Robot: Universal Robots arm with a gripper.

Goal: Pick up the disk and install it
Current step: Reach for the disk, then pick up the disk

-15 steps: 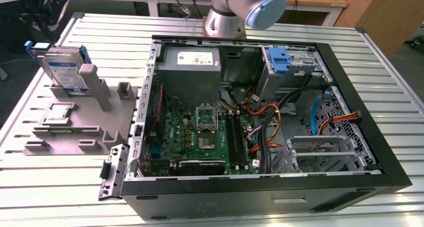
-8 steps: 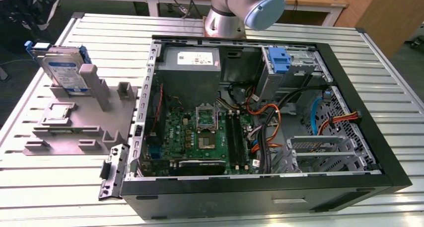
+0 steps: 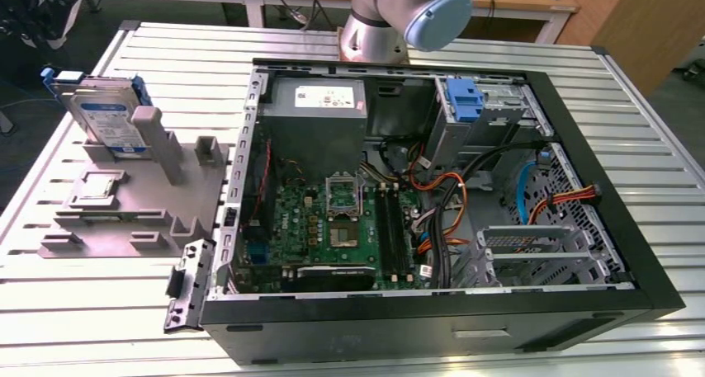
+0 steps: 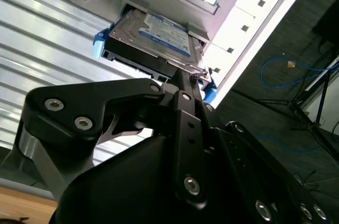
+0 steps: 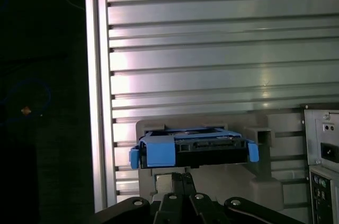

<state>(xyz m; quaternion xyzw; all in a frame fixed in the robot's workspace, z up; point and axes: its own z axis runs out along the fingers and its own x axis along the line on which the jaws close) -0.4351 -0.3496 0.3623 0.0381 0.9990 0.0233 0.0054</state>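
Note:
The disk (image 3: 108, 113) stands on edge in a grey fixture (image 3: 121, 220) on the slatted table, at the exterior view's left, outside the computer case. It is silver-grey with a white-and-blue label and a blue carrier. In both wrist views the disk (image 4: 153, 36) (image 5: 193, 147) lies just beyond my fingertips, still seated in the fixture. My gripper (image 4: 185, 78) (image 5: 181, 175) hangs above its upper edge, black fingers pressed together with nothing between them. I cannot tell whether the tips touch the carrier.
An open computer case (image 3: 617, 187) lies at the exterior view's right, with motherboard (image 3: 330, 228), cables and a drive bay with a blue latch (image 3: 468, 105). A processor chip (image 3: 97, 186) rests on the fixture. The table edge (image 5: 95, 102) drops to dark floor.

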